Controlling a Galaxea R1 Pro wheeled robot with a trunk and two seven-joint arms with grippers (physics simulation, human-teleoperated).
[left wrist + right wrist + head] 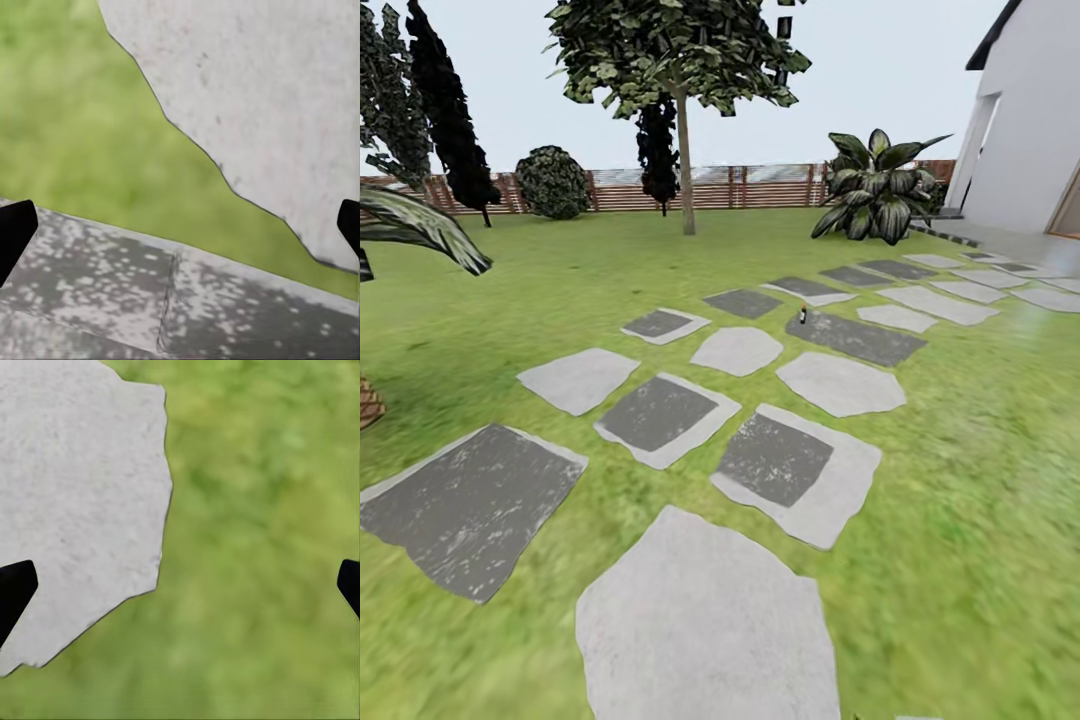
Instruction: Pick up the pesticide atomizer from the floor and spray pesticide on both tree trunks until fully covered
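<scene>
Both grippers, left (180, 225) & right (180, 585), spread, empty; drive straight to prob. atomizer (802, 316) on slab (855, 338), approach slow

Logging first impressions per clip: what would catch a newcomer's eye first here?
The path of grey paving stones running across the green lawn toward the white house stands out first. A small dark bottle-like object stands on a dark slab midway along. Behind, a tall tree rises before the wooden fence.
</scene>
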